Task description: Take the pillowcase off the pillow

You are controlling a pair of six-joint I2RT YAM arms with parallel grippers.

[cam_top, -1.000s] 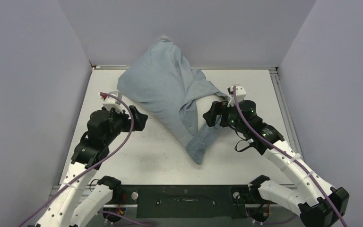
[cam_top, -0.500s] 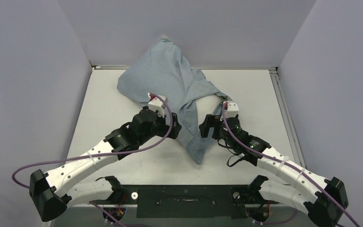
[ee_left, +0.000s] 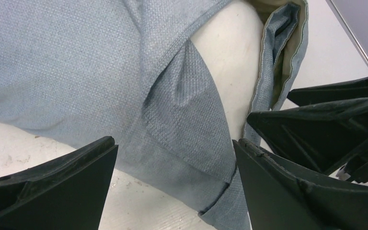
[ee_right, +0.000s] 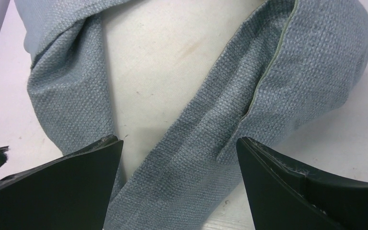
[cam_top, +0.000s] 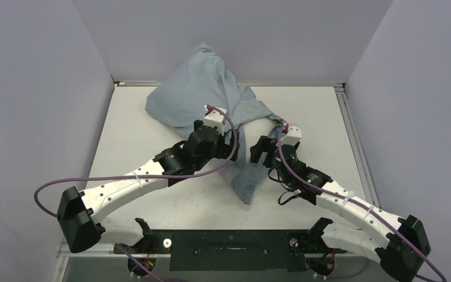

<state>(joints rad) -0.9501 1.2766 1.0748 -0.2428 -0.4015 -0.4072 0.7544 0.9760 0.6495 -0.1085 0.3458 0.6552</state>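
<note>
The left fingers (ee_left: 52,191) are hanging apart over the pillowcase (ee_left: 76,62) hem — the right fingers (ee_right: 52,191), apart too, are framing pillowcase fabric (ee_right: 172,52) between them.

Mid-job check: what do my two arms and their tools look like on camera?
The left arm and right arm have white links with black joint housings, and a purple cable trails along each. The left tool and right tool carry matte black wedge-shaped fingers.

Bare table (cam_top: 123,135) left and right of pillowcase (cam_top: 194,97) heap
</note>
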